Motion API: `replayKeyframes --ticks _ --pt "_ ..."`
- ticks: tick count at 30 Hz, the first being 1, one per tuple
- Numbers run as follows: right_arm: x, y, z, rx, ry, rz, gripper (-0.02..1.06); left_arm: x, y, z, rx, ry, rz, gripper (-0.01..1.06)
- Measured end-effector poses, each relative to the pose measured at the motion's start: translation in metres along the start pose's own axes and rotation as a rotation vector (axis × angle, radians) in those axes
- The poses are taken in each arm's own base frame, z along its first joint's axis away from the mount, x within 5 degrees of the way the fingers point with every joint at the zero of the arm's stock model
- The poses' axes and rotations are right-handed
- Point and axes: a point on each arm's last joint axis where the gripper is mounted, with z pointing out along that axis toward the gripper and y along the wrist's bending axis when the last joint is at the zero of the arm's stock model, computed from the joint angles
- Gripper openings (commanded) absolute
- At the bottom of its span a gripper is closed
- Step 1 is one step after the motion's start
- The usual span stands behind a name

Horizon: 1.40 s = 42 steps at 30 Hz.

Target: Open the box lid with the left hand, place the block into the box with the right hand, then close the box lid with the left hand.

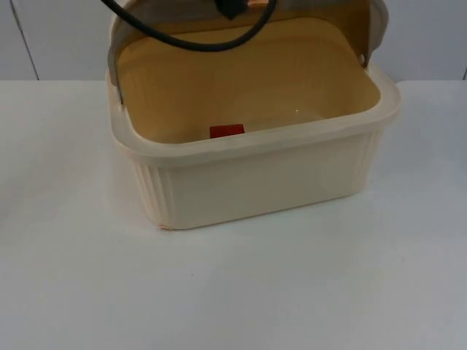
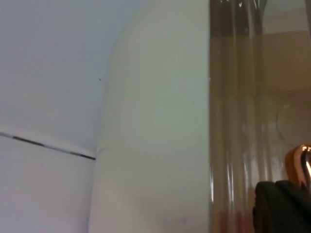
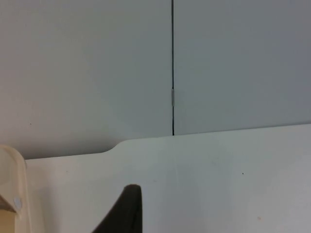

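The cream box point(image 1: 255, 175) stands at the back middle of the table with its translucent brownish lid point(image 1: 241, 36) swung up and open. A red block point(image 1: 227, 130) lies on the box floor against the near wall. My left gripper point(image 1: 235, 6) is at the lid's top edge, shut on it. In the left wrist view the lid point(image 2: 238, 121) runs past my left gripper point(image 2: 281, 206), beside the box's pale wall point(image 2: 155, 145). My right gripper point(image 3: 127, 213) waits over bare table, beside the box corner point(image 3: 12, 194).
The grey partition wall point(image 3: 97, 73) rises behind the table's far edge point(image 3: 218, 132). White table top point(image 1: 233, 292) spreads in front of the box and on both sides of it.
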Motion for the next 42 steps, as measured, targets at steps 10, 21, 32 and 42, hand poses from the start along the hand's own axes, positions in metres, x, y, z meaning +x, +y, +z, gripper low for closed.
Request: replayKeyframes --ticks 10,21,32,42 --pt "0.000 0.000 0.000 0.000 0.000 0.000 1.05 -0.016 -0.019 0.005 0.011 0.039 0.060 0.00" --pt "0.000 0.000 0.000 0.000 0.001 0.000 1.05 -0.010 -0.031 0.001 -0.079 0.035 0.097 0.00" --pt "0.000 0.001 0.000 -0.016 -0.001 0.020 1.05 0.015 -0.092 0.004 -0.041 0.063 0.162 0.00" --pt "0.000 0.002 0.000 -0.018 0.004 0.022 1.05 0.030 -0.140 0.013 0.013 0.092 0.266 0.00"
